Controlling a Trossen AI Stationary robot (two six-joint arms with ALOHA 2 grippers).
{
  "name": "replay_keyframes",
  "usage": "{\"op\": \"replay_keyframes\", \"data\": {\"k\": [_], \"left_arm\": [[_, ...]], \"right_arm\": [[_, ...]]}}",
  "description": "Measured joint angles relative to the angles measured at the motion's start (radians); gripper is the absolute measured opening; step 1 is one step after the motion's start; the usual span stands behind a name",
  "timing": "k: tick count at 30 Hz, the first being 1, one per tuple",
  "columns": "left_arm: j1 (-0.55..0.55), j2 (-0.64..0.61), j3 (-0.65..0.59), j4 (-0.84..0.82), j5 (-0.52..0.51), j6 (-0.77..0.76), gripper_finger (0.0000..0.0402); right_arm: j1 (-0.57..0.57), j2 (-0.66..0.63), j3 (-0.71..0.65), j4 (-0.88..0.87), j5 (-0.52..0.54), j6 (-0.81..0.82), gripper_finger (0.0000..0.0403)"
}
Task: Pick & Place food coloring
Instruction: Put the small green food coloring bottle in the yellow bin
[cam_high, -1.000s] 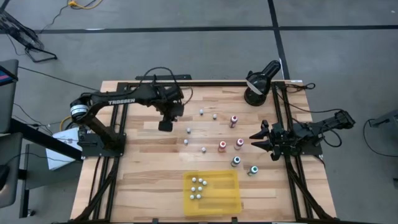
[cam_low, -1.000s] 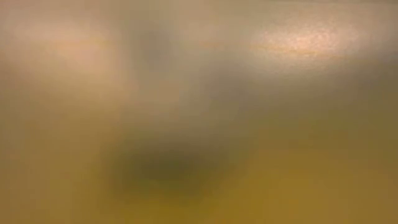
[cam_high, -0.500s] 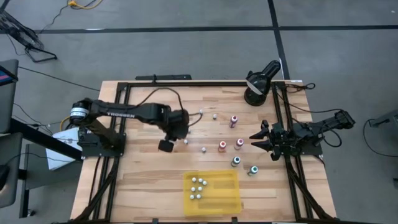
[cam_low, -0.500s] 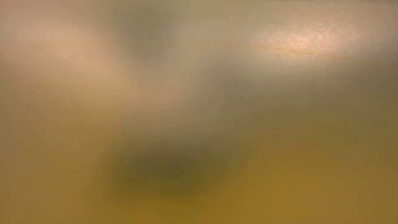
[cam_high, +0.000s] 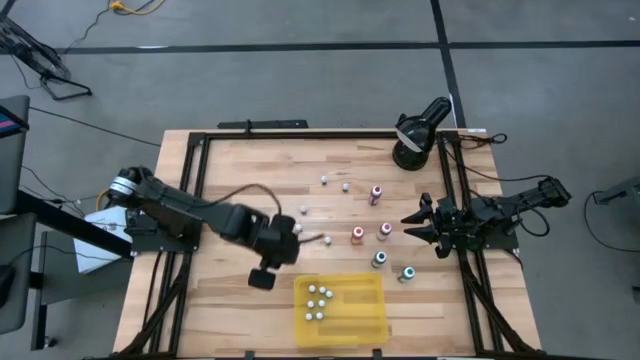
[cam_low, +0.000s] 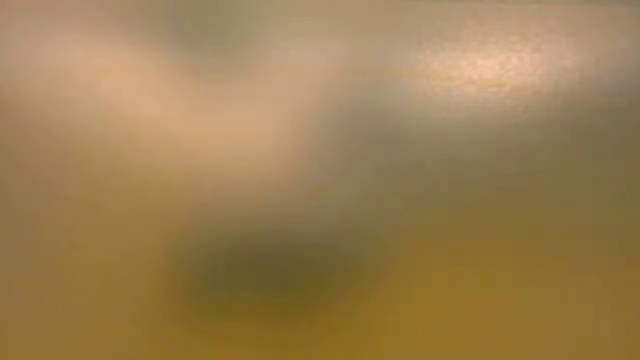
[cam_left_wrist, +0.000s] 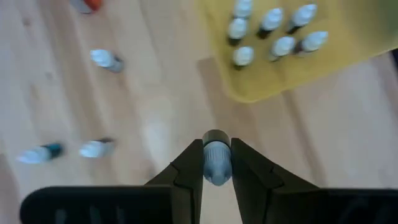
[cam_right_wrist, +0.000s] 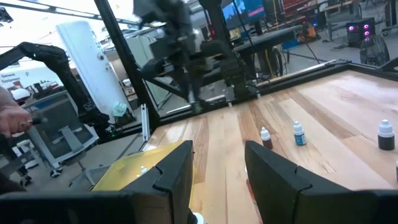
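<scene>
the left gripper (cam_left_wrist: 216, 163) has its jaws clamped on one white-capped bottle (cam_left_wrist: 216, 160) of food coloring, held upright between the fingertips (cam_left_wrist: 188, 167) with the cap pointing back toward the wrist. just ahead of the jaws lies the near corner of the yellow tray (cam_left_wrist: 261, 84), where seven white-capped bottles (cam_left_wrist: 272, 20) already sit in a cluster. off to one side of the jaws three more bottles (cam_left_wrist: 104, 59) lie loose on the table (cam_left_wrist: 155, 106).

seen from above, the left gripper (cam_high: 270, 270) hangs just beside the tray (cam_high: 340, 310), at its edge nearest the left arm. a second ago it was up by the loose bottles at the middle of the table; since then the arm has swung down toward the tray with its load. the pick looks done and the carry nearly over; what remains is probably to move in over the tray and let go.

the right gripper (cam_high: 418, 228) has not moved, parked at the table's right side with its jaws partly apart and empty, the coloured-cap bottles (cam_high: 357, 235) close in front of it. the low view shows nothing readable.
</scene>
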Motion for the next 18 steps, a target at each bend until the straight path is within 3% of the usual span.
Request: {"op": "replay_keyframes", "data": {"k": [8,18], "left_arm": [[-0.159,0.000,0.000,-0.002,-0.028,-0.186,0.0057],[-0.172,0.004,0.008,0.018,-0.030,-0.203,0.0057]], "right_arm": [[0.000,0.000,0.000,0.000,0.000,0.000,0.0138],[0.000,0.000,0.000,0.000,0.000,0.000,0.0138]]}}
